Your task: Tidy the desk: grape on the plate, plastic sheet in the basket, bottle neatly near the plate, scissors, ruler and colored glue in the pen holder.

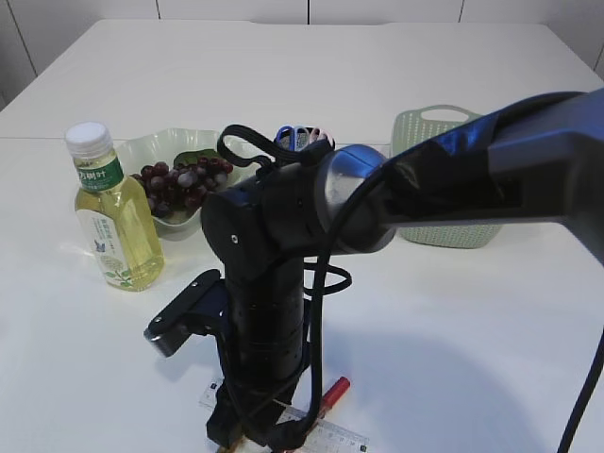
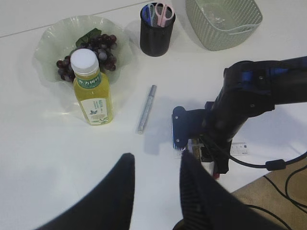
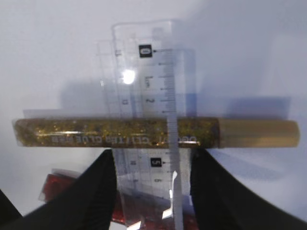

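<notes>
White desk [image 1: 453, 311] surface carries all items. At far left in the exterior view, 1 clear plastic bottle of yellow drink with a white cap [image 1: 111, 212] stands upright, touching the front rim of the pale green wavy-edged plate [image 1: 156, 149]. The bunch of dark red grapes [image 1: 181, 184] lies on that plate. Right of the plate, the black cylindrical pen holder [image 2: 157, 33] contains the pink-and-blue-handled scissors [image 2: 159, 11]. The pale green slotted plastic basket [image 1: 444, 179] stands right of the holder.

In the left wrist view, 1 silver glitter glue tube [image 2: 146, 108] lies flat on the desk between the bottle and the right arm. The left tool [image 2: 156, 184] hangs above bare desk, fingers apart, holding nothing.

The right tool [image 3: 152, 179] points down at the near desk edge. Its fingers [image 3: 98, 191] stand apart on either side of the clear plastic ruler [image 3: 144, 96], without visible contact. The gold glitter glue tube [image 3: 153, 132] lies crosswise under the ruler. 1 red glitter glue tube [image 1: 333, 393] lies partly under it.
</notes>
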